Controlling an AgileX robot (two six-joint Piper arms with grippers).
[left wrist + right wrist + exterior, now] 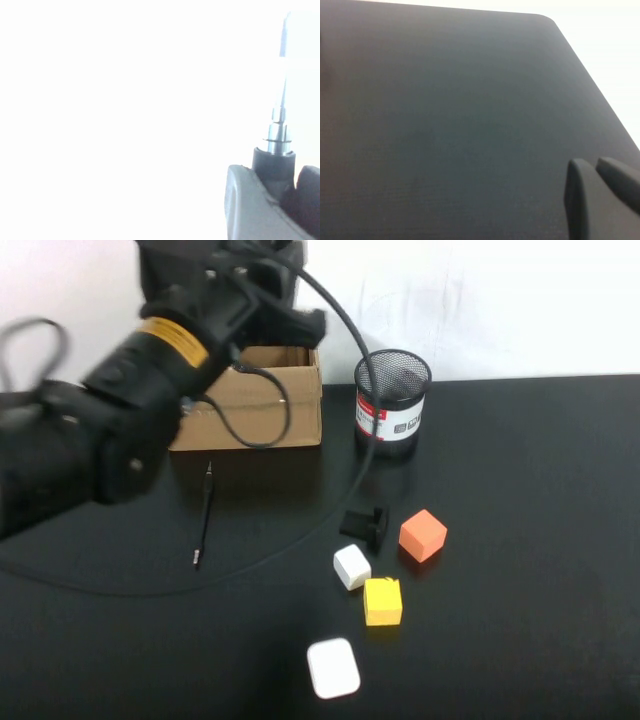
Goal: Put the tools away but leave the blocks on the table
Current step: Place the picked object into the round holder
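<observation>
My left gripper (303,324) is raised above the open cardboard box (262,408) at the back left. In the left wrist view the left gripper (274,175) is shut on a dark-handled tool (274,159) whose slim metal tip points away against a bright white background. A thin black rod-like driver (204,512) lies on the black table (520,490) in front of the box. The orange block (422,534), white block (351,566) and yellow block (382,601) sit mid-table. My right gripper (596,169) is shut and empty, low over bare tabletop, and it is outside the high view.
A black mesh cup (392,405) stands right of the box. A small black clip-shaped piece (365,524) lies beside the orange block. A flat white rounded case (333,667) rests near the front edge. The left arm's cable (330,530) loops over the table.
</observation>
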